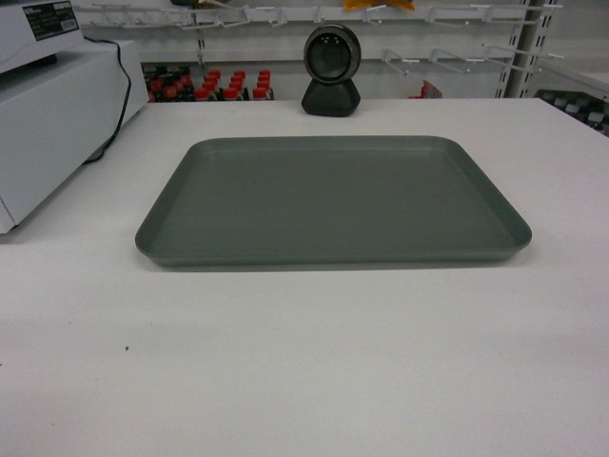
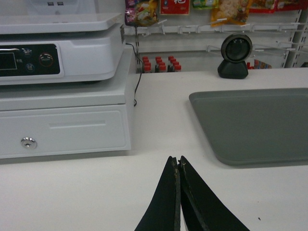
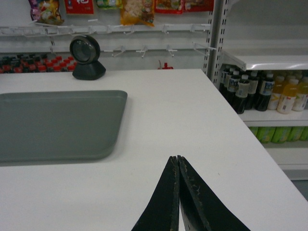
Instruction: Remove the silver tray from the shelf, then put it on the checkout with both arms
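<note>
Checkout (image 1: 304, 381): white, flat, matte.
Silver tray (image 1: 333, 200): dull grey, rounded corners, lying flat.
Left gripper (image 2: 178, 161): fingers together, empty.
Right gripper (image 3: 177, 159): fingers together, empty.

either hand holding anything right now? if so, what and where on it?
Nothing is held. The left hand and right hand are both shut on nothing, above the checkout, apart from the silver tray, which lies flat on it.

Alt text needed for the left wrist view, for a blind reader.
A shut black claw hovers over the white checkout, beside the grey tray lying flat on it. A white cash register stands left, a black dome scanner behind.
</note>
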Available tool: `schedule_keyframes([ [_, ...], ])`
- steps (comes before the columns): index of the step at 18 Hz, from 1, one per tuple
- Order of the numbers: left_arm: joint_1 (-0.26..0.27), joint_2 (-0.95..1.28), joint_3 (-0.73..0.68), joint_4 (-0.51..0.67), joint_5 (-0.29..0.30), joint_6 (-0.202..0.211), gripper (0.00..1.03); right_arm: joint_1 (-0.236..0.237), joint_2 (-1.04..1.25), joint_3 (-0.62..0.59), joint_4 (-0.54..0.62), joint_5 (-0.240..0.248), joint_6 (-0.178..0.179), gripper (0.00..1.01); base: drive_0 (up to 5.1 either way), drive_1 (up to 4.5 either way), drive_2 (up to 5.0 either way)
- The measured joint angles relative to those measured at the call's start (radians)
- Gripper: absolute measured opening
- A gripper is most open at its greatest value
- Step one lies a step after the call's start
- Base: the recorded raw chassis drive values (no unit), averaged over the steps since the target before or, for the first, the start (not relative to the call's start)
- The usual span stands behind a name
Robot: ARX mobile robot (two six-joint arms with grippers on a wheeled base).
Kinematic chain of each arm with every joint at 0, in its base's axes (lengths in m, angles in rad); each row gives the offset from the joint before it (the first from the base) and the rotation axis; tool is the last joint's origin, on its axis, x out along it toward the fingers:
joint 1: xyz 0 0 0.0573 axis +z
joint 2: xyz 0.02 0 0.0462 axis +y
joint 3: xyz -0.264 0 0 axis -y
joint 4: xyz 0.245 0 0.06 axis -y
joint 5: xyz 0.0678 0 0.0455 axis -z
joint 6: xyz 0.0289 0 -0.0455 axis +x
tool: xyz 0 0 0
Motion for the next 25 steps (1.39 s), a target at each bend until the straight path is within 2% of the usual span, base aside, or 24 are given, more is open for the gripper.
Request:
schedule_keyframes([
  [4, 0.000, -0.103, 0.000, -0.105, 0.000, 0.000, 0.01, 0.000, -0.106, 0.000, -0.099, 0.000, 0.000, 0.02, 0.0, 0.00, 0.0],
  [11, 0.000, -0.224, 0.000, -0.227, 0.000, 0.000, 0.01, 0.000, -0.214, 0.000, -0.205, 0.000, 0.000, 0.02, 0.0, 0.00, 0.0],
  [13, 0.000, -0.258, 0.000, -0.274, -0.002, 0.000, 0.01, 0.000, -0.360, 0.001, -0.386, 0.000, 0.000, 0.02, 0.0, 0.00, 0.0],
  [14, 0.000, -0.351, 0.001, -0.412, 0.003, 0.000, 0.01, 0.000, -0.383, 0.004, -0.360, 0.000, 0.000, 0.02, 0.0, 0.00, 0.0],
  [15, 0.001, -0.406, 0.001, -0.420, -0.001, 0.000, 0.01, 0.000, -0.382, 0.001, -0.380, 0.000, 0.000, 0.02, 0.0, 0.00, 0.0],
  [24, 0.003, -0.406, 0.001, -0.420, 0.000, 0.000, 0.01, 0.000, -0.382, 0.001, -0.380, 0.000, 0.000, 0.02, 0.0, 0.00, 0.0],
  [25, 0.003, -0.406, 0.001, -0.420, 0.000, -0.001, 0.02, 0.000, -0.382, 0.001, -0.380, 0.000, 0.000, 0.07, 0.0, 0.00, 0.0],
])
